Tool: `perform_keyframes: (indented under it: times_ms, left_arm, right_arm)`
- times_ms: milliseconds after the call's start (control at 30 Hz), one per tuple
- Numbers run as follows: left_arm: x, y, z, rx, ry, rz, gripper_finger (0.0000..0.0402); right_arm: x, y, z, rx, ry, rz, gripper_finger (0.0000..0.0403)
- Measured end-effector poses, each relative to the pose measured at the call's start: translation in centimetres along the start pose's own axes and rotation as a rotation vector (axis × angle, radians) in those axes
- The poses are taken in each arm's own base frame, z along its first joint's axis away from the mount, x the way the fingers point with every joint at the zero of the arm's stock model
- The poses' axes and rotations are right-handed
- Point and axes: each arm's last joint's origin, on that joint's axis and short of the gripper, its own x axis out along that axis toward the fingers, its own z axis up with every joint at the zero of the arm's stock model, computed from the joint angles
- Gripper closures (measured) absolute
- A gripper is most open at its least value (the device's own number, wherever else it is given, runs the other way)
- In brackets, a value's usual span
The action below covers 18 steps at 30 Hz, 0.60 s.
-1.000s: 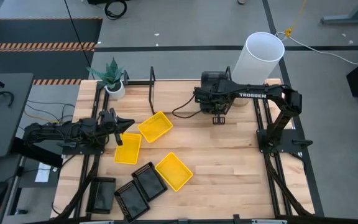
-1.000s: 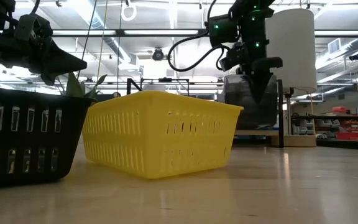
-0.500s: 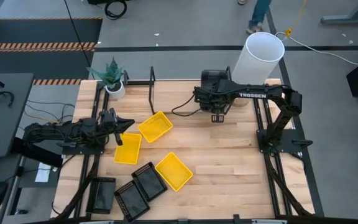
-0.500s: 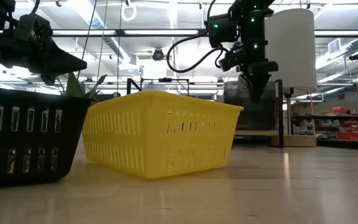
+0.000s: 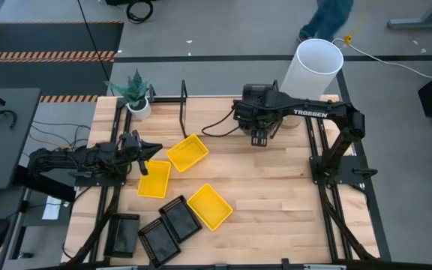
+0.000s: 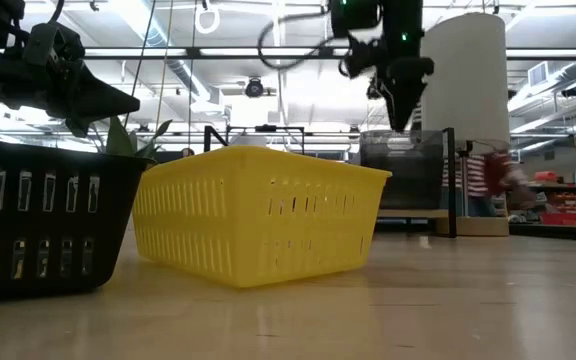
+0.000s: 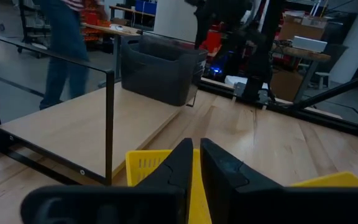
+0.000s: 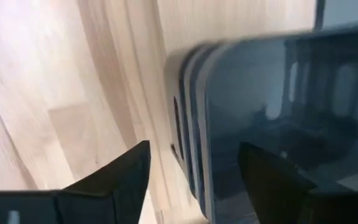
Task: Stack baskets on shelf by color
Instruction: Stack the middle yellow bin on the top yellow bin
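Risen and drawn back, the right gripper (image 5: 259, 138), jaws parted and empty, hangs over stacked smoky-grey baskets (image 8: 272, 118) on the shelf (image 7: 73, 130); left gripper (image 7: 194, 163), nearly shut, hovers above yellow baskets (image 5: 187, 152).

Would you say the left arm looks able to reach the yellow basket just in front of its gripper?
Probably yes: the left gripper, fingers shut, hovers beside the yellow basket, with nothing visible between them.

Open workshop hall: ceiling ducts (image 6: 183, 75), stocked shelving (image 6: 568, 210) behind
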Motion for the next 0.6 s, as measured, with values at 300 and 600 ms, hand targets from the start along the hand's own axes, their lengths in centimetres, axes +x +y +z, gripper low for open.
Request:
perform_keyframes:
  times_ms: [300,600]
  left_arm:
    - [0.0,0.0,0.0,0.000,0.000,0.000,0.0371]
    - [0.0,0.0,0.0,0.001,0.000,0.000,0.0363]
  right_arm:
    - [-3.4,2.8,2.0,0.020,-0.232,0.034,0.0147]
    - [-3.9,4.6,3.1,0.085,-0.358,0.070,0.0149]
